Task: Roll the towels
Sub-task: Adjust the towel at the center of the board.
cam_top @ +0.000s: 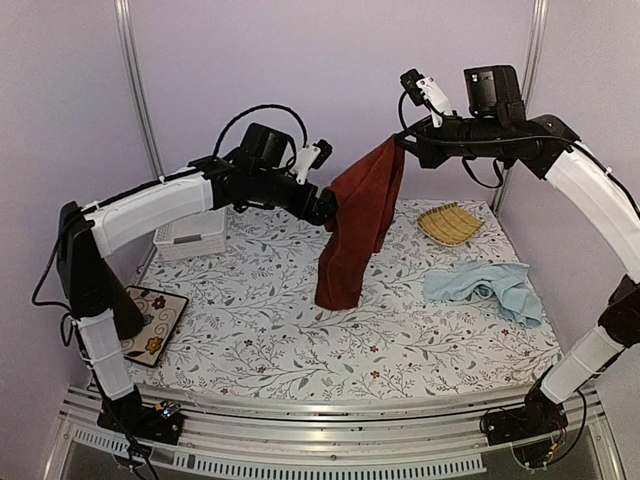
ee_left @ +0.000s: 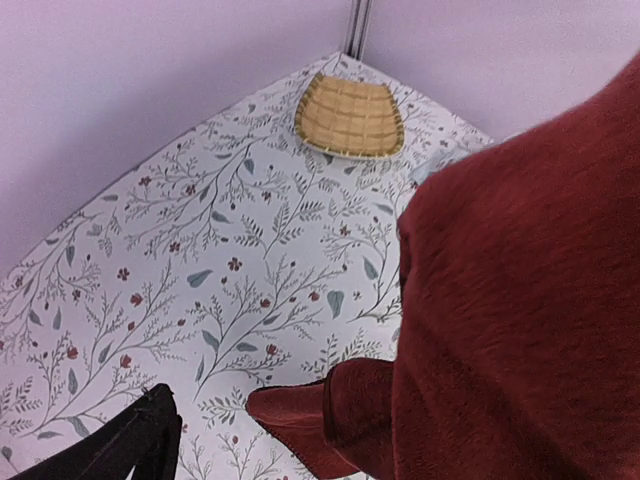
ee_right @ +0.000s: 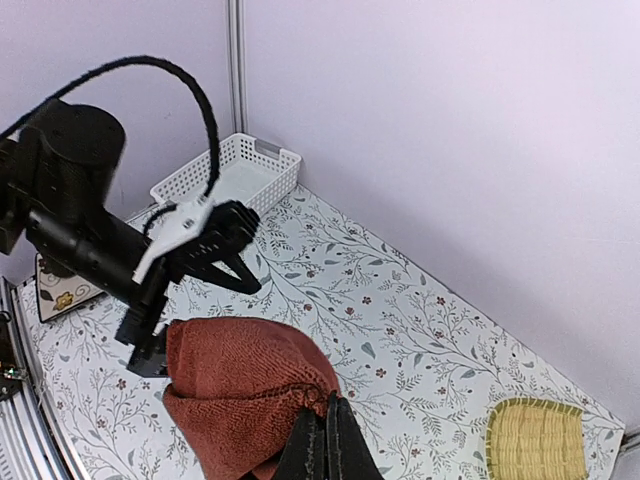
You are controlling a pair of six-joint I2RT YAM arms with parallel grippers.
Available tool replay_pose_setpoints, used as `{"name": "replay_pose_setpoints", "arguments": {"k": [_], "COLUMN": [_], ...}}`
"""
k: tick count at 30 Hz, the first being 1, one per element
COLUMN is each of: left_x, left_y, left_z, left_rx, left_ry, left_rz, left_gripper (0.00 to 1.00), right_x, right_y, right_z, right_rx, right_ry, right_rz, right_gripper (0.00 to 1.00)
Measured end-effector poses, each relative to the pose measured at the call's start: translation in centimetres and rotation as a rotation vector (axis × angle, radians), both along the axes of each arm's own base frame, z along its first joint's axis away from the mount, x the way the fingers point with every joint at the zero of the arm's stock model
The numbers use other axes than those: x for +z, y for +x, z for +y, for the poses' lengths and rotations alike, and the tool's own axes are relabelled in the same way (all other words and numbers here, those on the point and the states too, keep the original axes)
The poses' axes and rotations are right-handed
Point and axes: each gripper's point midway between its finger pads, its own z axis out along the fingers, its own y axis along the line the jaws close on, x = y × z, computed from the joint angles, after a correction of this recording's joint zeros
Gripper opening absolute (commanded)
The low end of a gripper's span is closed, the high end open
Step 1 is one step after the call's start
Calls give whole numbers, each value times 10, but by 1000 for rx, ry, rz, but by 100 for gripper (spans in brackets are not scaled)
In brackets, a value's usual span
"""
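**Figure: Red towel hung from one corner, second arm standing by its edge**

The rust-red towel (cam_top: 358, 225) hangs in the air over the middle of the patterned surface (cam_top: 250, 330). The right jaws are closed on its upper corner, beneath the right arm (cam_top: 520, 140). The right wrist view shows the two fingers (ee_right: 325, 445) pressed together, with cloth bunched just beside them. The towel's lower end reaches down to the surface, or very near it. Contact cannot be confirmed from above.

The left arm (cam_top: 160, 210) reaches in from the side. The left jaws stand fully open at the towel's left edge, about halfway down. Only one dark finger (ee_left: 140, 440) shows in the left wrist view, so it is not clear whether any cloth lies between the jaws.

The pale blue towel (cam_top: 487, 287) lies crumpled on the right of the surface, near the yellow mat (cam_top: 449, 222) and well apart from the red one.

Hazards, as judged from this state:
- **Slip:** the hold is a narrow pinch on one corner, so a sideways tug could pull the cloth free.
- **Missed edge:** if the left jaws close on a fold or on nothing, the towel will not spread flat.
- **Poor roll:** cloth set down twisted or doubled would probably roll loose and lopsided.
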Motion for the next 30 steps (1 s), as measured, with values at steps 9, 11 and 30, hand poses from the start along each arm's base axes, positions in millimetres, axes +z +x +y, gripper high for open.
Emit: {"name": "replay_pose_setpoints", "arguments": {"k": [9, 11, 30], "left_x": [60, 50, 11], "left_y": [-16, -12, 1], "left_z": [-16, -16, -56], "left_rx": [-94, -63, -31], "left_ry": [-170, -147, -88], "left_rz": [-71, -57, -10], "left_gripper": [97, 97, 97], "right_x": [-38, -47, -88], "right_y": [23, 23, 42], "right_z": [6, 4, -37], "right_rx": [-29, -39, -234], "right_ry": [-75, -91, -187], "right_rz": [125, 154, 286], "right_gripper": [2, 2, 2]}}
